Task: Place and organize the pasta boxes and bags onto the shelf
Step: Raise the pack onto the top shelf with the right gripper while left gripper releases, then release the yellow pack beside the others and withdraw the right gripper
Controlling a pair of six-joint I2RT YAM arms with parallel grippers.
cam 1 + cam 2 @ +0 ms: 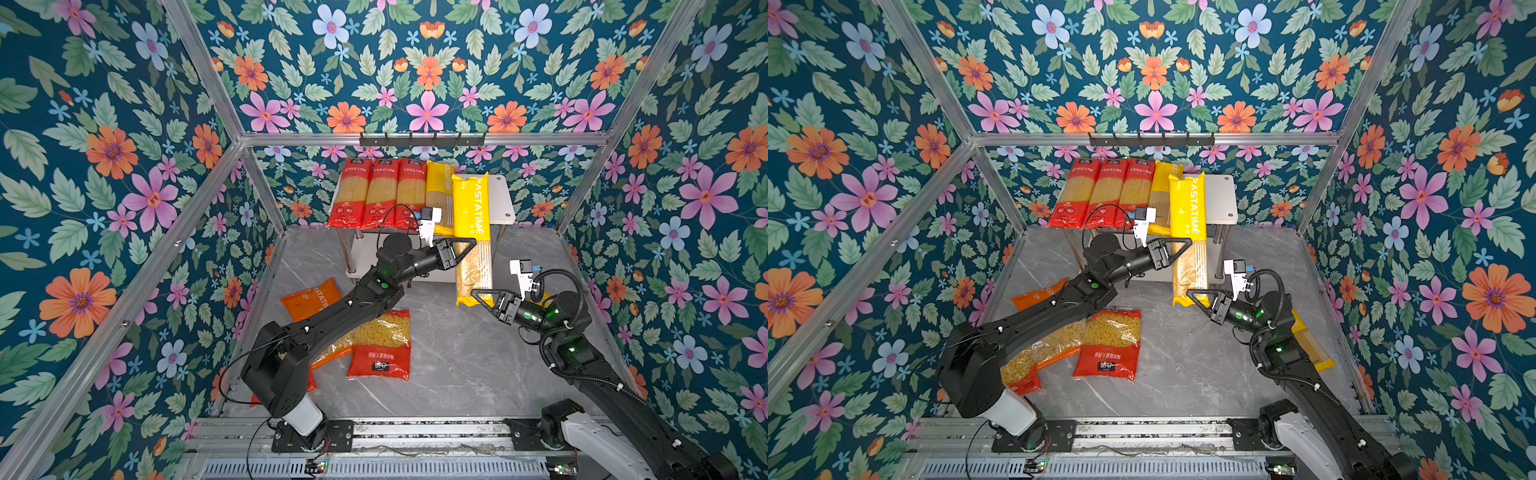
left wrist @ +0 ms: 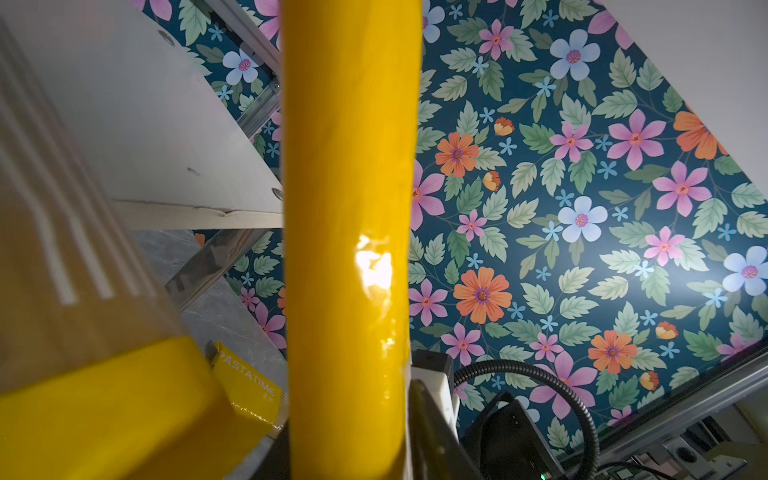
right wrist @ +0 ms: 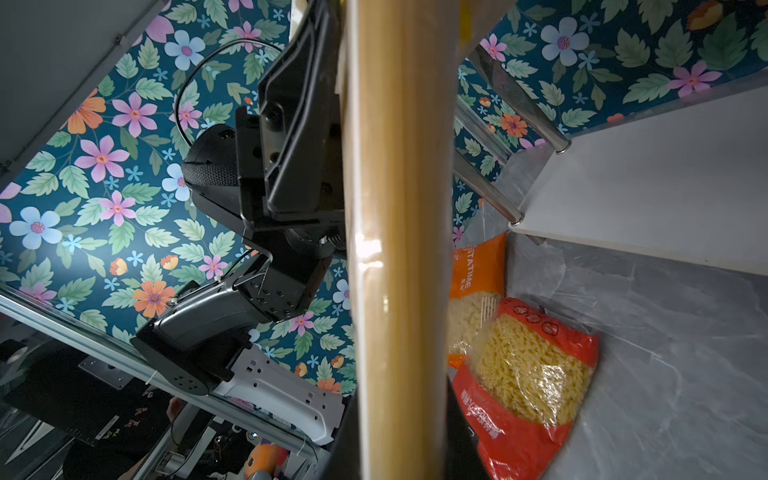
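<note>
Both top views look steeply down from high above the front of the worktop (image 1: 457, 374) toward the back wall (image 1: 415, 83), covering nearly the same scene, shelf (image 1: 503, 199) included. The wrist cameras sit just behind the left end effector (image 1: 467, 249) and the right end effector (image 1: 478, 296), looking along them from very close. Both share the yellow spaghetti pack (image 2: 349, 166), which fills their middle, and part of the shelf.

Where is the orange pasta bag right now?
In both top views the orange bag lies on the grey table, left of middle, partly under the left arm, just in front of the shelf, near the red pasta bag.
</note>
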